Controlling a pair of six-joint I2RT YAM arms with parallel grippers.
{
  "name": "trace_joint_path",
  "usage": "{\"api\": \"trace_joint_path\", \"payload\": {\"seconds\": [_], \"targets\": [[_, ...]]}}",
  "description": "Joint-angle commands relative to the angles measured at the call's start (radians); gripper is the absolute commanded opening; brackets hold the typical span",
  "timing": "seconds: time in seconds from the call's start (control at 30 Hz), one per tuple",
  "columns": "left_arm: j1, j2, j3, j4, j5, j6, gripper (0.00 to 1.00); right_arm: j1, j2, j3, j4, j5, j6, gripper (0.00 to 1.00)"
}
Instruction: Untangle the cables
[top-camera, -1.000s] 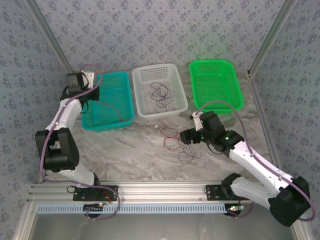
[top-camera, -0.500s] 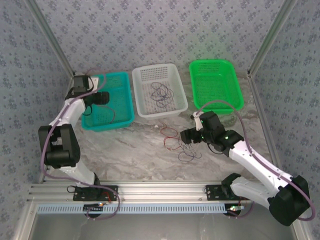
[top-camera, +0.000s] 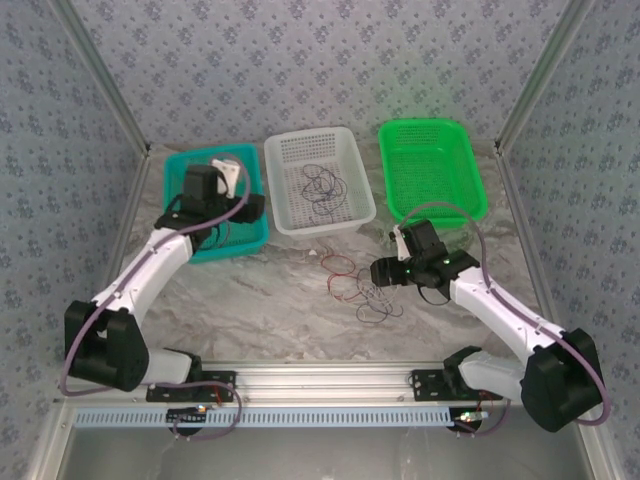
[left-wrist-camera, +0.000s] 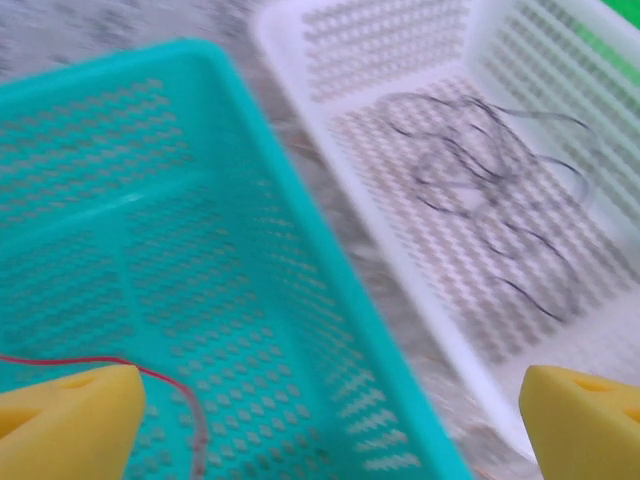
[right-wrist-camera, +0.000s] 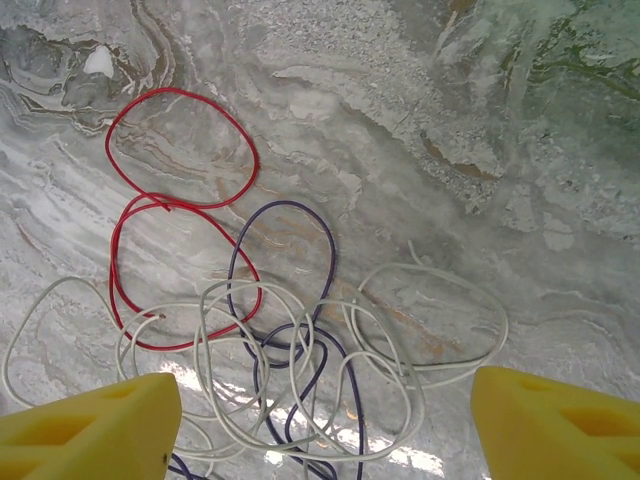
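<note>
A tangle of thin cables (top-camera: 360, 288) lies on the marble table: a red one (right-wrist-camera: 178, 90), a dark purple one (right-wrist-camera: 290, 203) and whitish ones (right-wrist-camera: 411, 266), looped over each other. My right gripper (right-wrist-camera: 325, 430) hovers just above the tangle, open, with nothing between its yellow fingertips (right-wrist-camera: 90, 430); it also shows in the top view (top-camera: 378, 272). My left gripper (top-camera: 248, 207) is over the right side of the teal basket (top-camera: 215, 252), open and empty (left-wrist-camera: 325, 430). One red cable (left-wrist-camera: 70, 359) lies in the teal basket. Dark cables (top-camera: 322, 185) lie in the white basket (top-camera: 285, 143).
A green basket (top-camera: 425, 125) stands at the back right, beside the white basket's rim (left-wrist-camera: 290, 70). A small white speck (right-wrist-camera: 98, 60) lies on the table beyond the red loops. Patterned walls and metal posts close in the sides.
My left gripper has opened and swung right, from the teal basket's far left edge to over its right side. The right gripper has barely shifted above the tangle.
</note>
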Motion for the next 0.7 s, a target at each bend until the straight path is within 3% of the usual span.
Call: {"api": "trace_joint_path", "payload": {"seconds": [0.0,0.17,0.43,0.5,0.6,0.67], "targets": [[-0.087,-0.035,-0.064,0.074,0.047,-0.044,0.97,0.007,0.02,-0.012,0.007,-0.038,0.024,0.78],[-0.228,-0.025,-0.1,0.068,0.013,-0.029,0.96,0.04,0.083,-0.014,0.059,-0.049,0.04,0.77],[-0.325,0.085,-0.082,0.06,0.02,-0.112,0.88,0.123,0.24,0.025,0.064,0.033,0.058,0.77],[-0.343,0.117,-0.072,0.059,0.019,-0.136,0.87,0.123,0.262,0.026,0.047,0.058,0.056,0.7],[-0.373,0.159,-0.055,0.058,0.015,-0.154,0.86,0.114,0.268,0.02,0.022,0.099,0.049,0.44],[-0.389,0.178,-0.049,0.066,-0.005,-0.165,0.86,0.11,0.264,0.018,-0.004,0.128,0.048,0.33]]}}
